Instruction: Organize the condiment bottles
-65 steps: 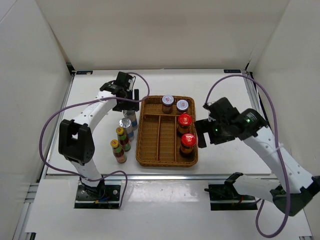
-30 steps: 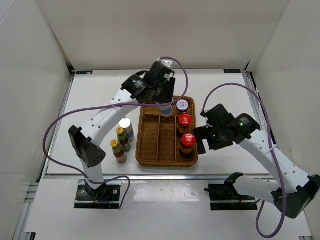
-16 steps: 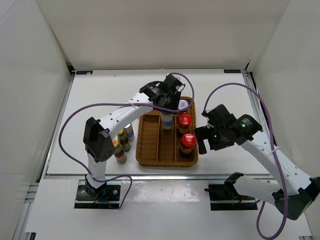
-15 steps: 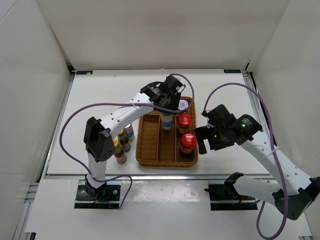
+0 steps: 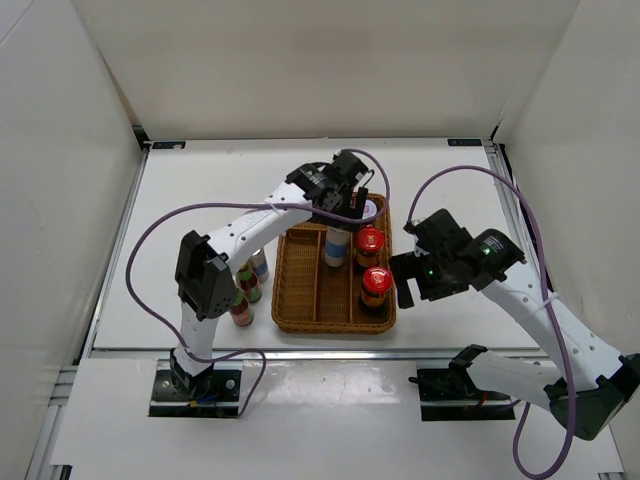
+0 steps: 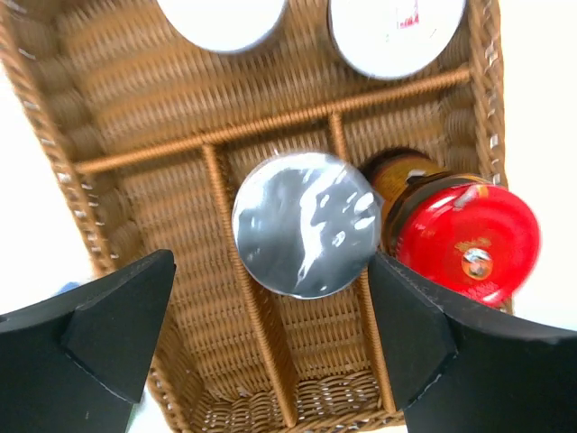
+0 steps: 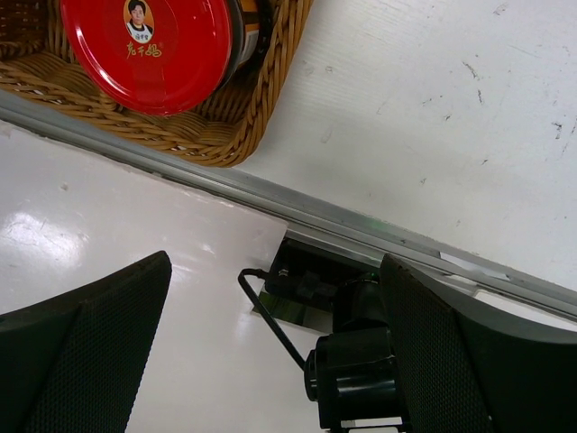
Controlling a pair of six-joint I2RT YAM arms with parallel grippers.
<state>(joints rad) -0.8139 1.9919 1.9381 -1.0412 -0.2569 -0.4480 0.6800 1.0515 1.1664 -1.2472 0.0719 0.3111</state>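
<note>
Silver-topped tall bottle (image 6: 302, 224) stands upright in the middle long slot of the wicker tray (image 6: 126, 99), directly below and between the left fingers (image 6: 108, 334), touching neither. A moment ago those fingers were pinching it; now they are spread wide with a clear gap on either side of the cap, so this reads as a release just made. The overhead view agrees: the bottle (image 5: 336, 245) is on the tray floor under the raised left wrist. Just beside the right-hand finger is a red-capped bottle (image 6: 464, 244) in the neighbouring slot. Beyond the fingertips, across the cross divider, are two grey-lidded jars (image 6: 221, 13) (image 6: 397, 32). Count in the tray is then five, judging by both red caps (image 5: 370, 240) (image 5: 376, 282) seen from above. Well outside the left fingers, on the tabletop (image 5: 450, 180) to the tray's left, are the second silver-topped bottle (image 5: 259, 264) and the yellow-capped pair (image 5: 243, 295), partly hidden by the arm. Likely next: lift clear and draw back to the left. The right fingers (image 7: 81, 361) are spread, pinching nothing, and hover off the tray's right edge, with one red cap (image 7: 149, 45) at the far corner of their view.
</note>
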